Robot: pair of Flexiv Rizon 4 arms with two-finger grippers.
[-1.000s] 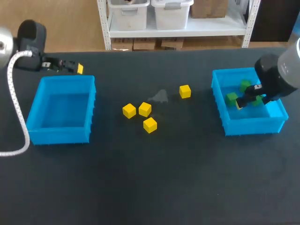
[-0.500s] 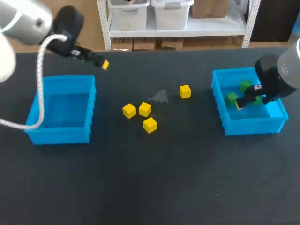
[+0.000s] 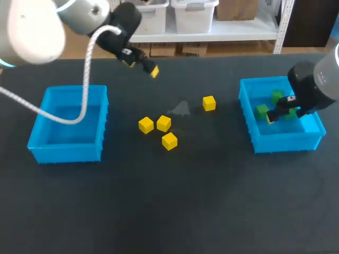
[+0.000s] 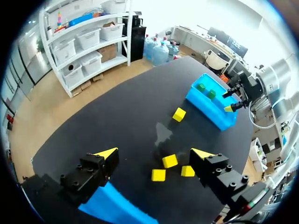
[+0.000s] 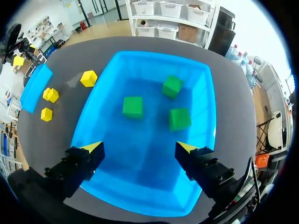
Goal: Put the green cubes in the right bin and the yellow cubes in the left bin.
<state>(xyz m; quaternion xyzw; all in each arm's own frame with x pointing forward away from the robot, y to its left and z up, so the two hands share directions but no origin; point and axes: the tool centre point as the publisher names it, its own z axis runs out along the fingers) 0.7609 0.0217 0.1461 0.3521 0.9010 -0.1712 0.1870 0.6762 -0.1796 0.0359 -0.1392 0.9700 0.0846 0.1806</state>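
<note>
Across the dark tabletop (image 3: 212,201) the left arm (image 3: 37,32) comes in over the far edge, and the right arm (image 3: 312,87) sits at the right side. The left bin (image 3: 37,151) holds no cube yet. The right bin (image 3: 280,144) holds three green cubes (image 5: 133,106). Four yellow cubes (image 3: 163,123) lie in the open between the bins. Three are bunched near the middle, two of them just beside each other, and the fourth cube (image 3: 209,103) lies apart, nearer the right bin.

That bunch is the likely trouble. With so little room between neighbours, a finger coming down beside one cube could shove the next away or pinch two together. A skewed hold might then let go short of the left bin.

The left gripper (image 4: 154,153) hangs above the tabletop beyond the bunch, angled down toward it, fingers spread wide with nothing between them. The right gripper (image 5: 138,148) hovers over the right bin, fingers likewise apart and empty, the green cubes ahead of them.
</note>
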